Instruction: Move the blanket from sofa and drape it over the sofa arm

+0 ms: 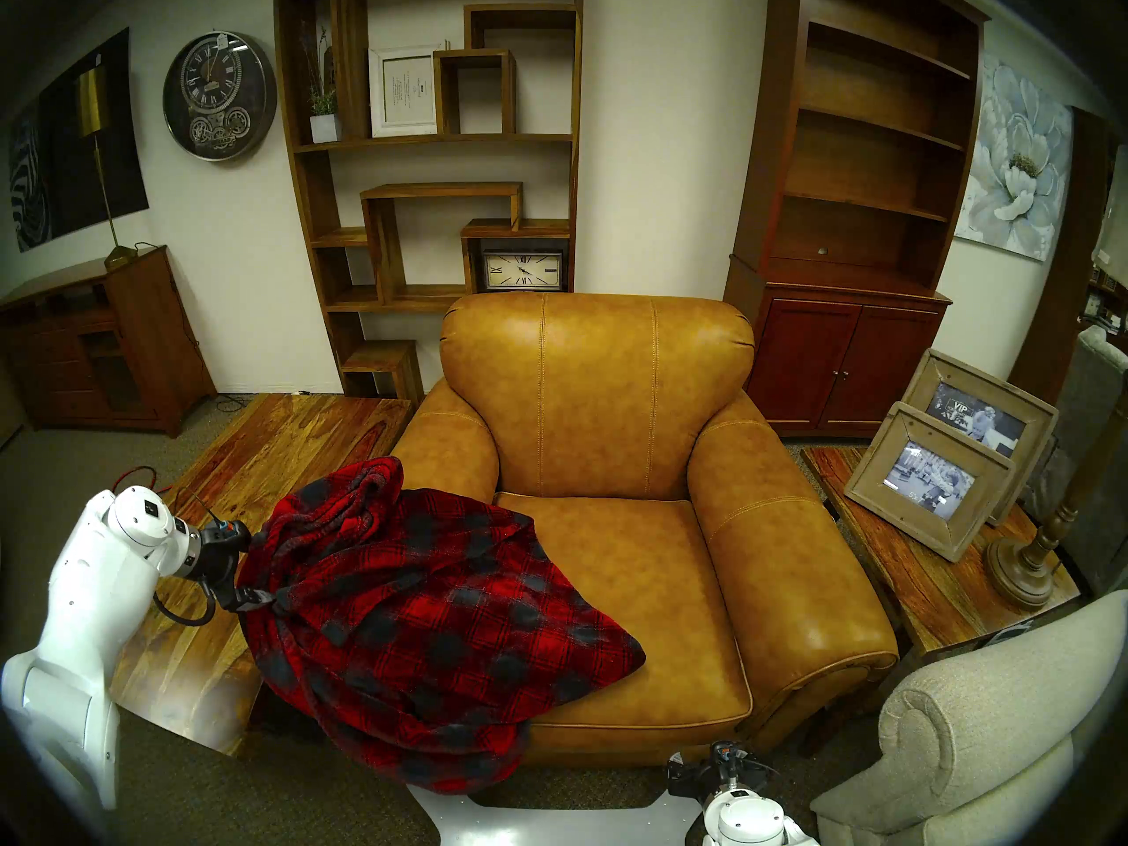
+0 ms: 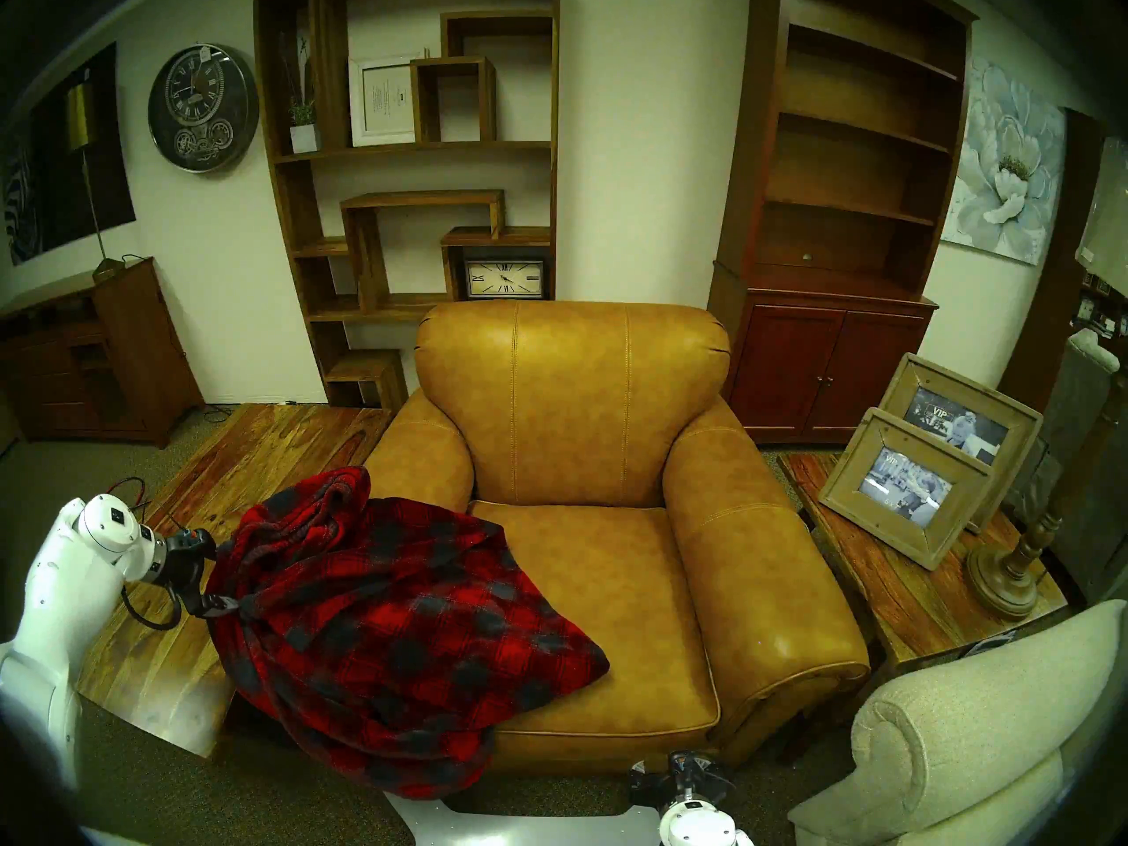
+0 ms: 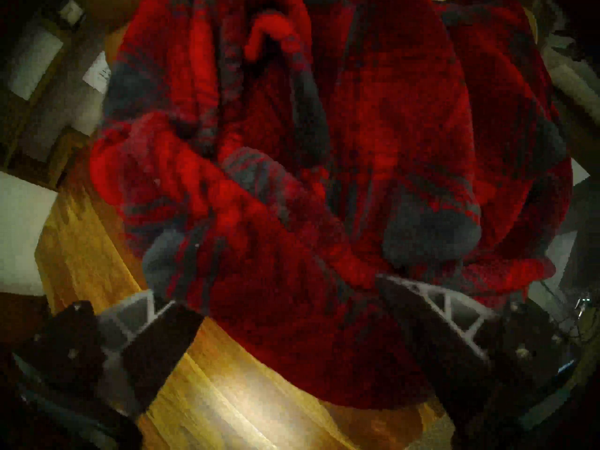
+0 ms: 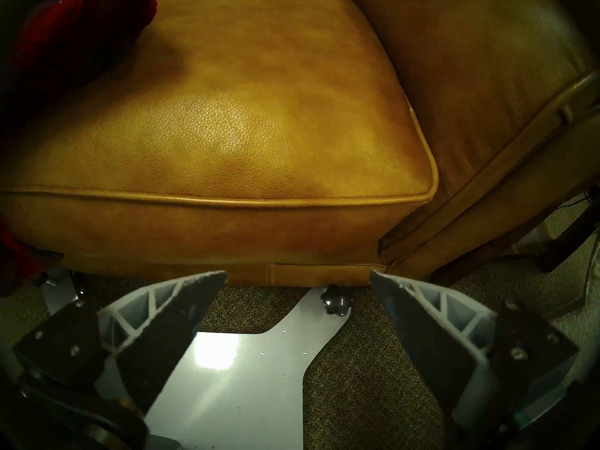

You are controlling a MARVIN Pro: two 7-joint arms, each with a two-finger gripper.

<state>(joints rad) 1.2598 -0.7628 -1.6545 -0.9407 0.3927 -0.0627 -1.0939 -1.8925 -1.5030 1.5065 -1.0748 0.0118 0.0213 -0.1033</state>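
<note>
One plaid fleece blanket point(image 1: 421, 631), red and dark grey, lay heaped over my armchair's point(image 1: 610, 521) left armrest point(image 1: 451, 442), one corner trailing onto the seat cushion. My left gripper point(image 1: 268, 573) stood spread at the bunched edge, fleece between its fingers; a firm pinch I could not confirm. My right gripper point(image 4: 298, 277) hung wide open, empty, before the seat front. Draping judged nearly done; backing away remained.

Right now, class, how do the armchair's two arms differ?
The left sofa arm is mostly buried under the red plaid blanket, only its rear showing; the right sofa arm is bare along its whole length. The left pincer works beside the left arm; none is near the right one. Both are rounded tan leather.
</note>
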